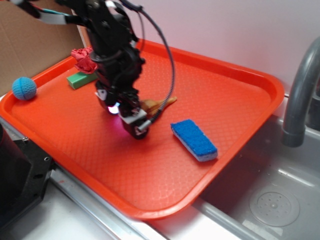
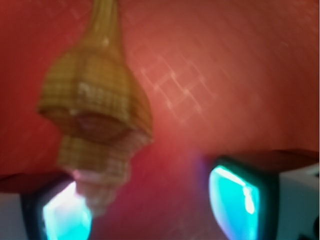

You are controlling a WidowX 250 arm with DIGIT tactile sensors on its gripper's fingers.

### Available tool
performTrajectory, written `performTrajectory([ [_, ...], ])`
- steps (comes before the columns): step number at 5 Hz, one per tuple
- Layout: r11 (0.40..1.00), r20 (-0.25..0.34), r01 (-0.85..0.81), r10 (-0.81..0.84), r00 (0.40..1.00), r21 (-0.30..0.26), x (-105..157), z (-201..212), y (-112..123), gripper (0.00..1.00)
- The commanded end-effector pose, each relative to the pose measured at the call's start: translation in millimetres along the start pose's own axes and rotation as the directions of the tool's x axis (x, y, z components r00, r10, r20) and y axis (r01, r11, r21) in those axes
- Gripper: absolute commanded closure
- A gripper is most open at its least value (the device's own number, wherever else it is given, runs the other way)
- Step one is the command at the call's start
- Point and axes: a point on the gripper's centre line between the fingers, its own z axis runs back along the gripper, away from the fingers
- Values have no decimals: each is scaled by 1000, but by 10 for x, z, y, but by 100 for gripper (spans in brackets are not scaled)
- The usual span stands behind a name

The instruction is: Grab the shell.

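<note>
Orange textured plastic fills my exterior view: a tray (image 1: 240, 95) with a raised rim, sitting on a pale desk (image 1: 45, 220) beside a steel sink (image 1: 275, 200) with a grey tap (image 1: 300, 95). Cardboard (image 1: 30, 45) stands behind the tray at the far left, a white wall (image 1: 225, 30) behind the rest. My hand (image 1: 131, 121) is low over the tray's middle, and the shell (image 1: 157, 105) lies just behind it, its thin point aimed away towards the far right. On the tray I also see a blue sponge (image 1: 194, 140) to the right, a blue ball (image 1: 24, 88) at the left rim, and a green block (image 1: 81, 79) with a red wad (image 1: 84, 59) at the far edge.

From the wrist I see the hand (image 2: 150, 210) released, its two fingers (image 2: 235, 200) glowing cyan and well apart. The shell (image 2: 95, 110) rests on the diamond-patterned tray (image 2: 240, 75), nearer the left finger, its spire tip overlapping that finger and its long point running off the top. This view is blurred.
</note>
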Motion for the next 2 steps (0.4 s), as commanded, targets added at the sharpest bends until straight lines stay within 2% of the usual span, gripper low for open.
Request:
performTrajectory([
  [1, 1000, -18, -11, 11, 1000, 15, 126, -109, 1, 100],
  [2, 999, -1, -38, 38, 999, 20, 33, 46, 60, 100],
])
